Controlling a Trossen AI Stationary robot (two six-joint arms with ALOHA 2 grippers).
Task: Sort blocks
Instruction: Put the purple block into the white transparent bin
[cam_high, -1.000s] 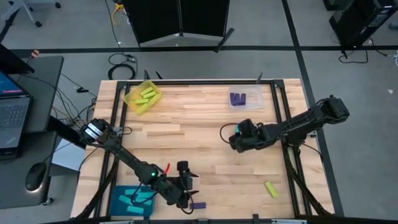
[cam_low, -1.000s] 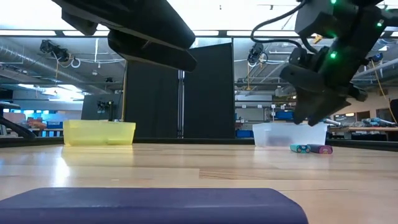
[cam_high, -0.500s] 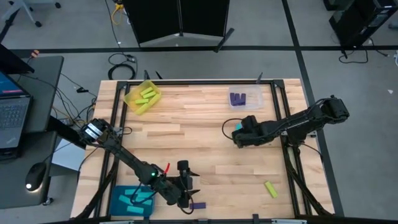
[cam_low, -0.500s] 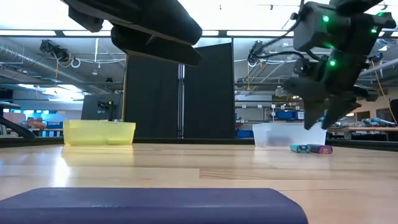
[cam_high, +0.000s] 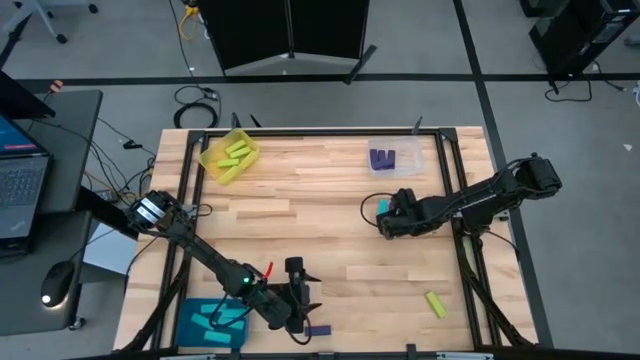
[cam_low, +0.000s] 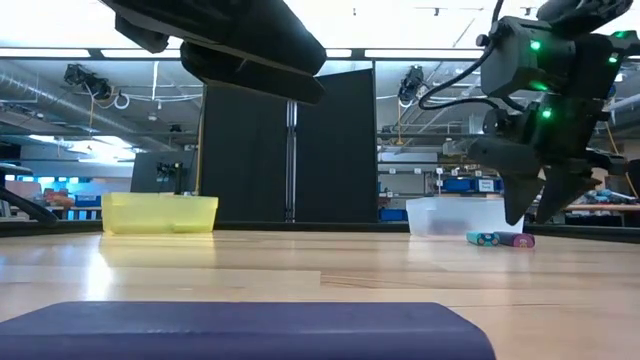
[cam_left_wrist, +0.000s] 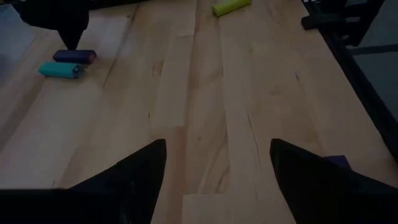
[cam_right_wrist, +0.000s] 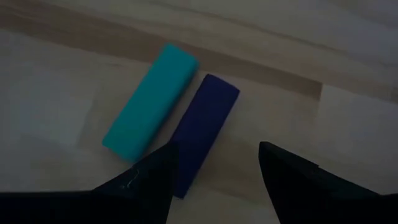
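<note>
The right arm reached in from the counter's (cam_high: 300, 205) right edge, stretched low and nearly level, and its right gripper (cam_high: 384, 218) hung just above a cyan block (cam_right_wrist: 151, 102) and a dark purple block (cam_right_wrist: 201, 133) that lay side by side, a narrow gap between their long edges. These two lay below the clear tray (cam_high: 395, 157) in the high view, nearer the counter's front. The gripper's fingers (cam_right_wrist: 143, 186) stood parted and empty, pointing down, with the purple block's end between them in the right wrist view. In the low view the fingertips (cam_low: 527, 204) hung above the pair, not touching either.

The left arm reached diagonally from the counter's left edge toward the front, its left gripper (cam_high: 303, 303) beside the teal tray (cam_high: 212, 322), jaws wide and holding nothing. A second dark purple block (cam_high: 318, 330) lay just beside that gripper, at the front edge. A yellow-green block (cam_high: 434, 303) lay alone toward the front right corner, well apart from the clear tray.

The clear tray, at the back right, held dark purple blocks (cam_high: 381, 158). The yellow tray (cam_high: 228, 155), at the back left, held yellow-green blocks (cam_high: 236, 152). The teal tray held cyan blocks (cam_high: 216, 318).
</note>
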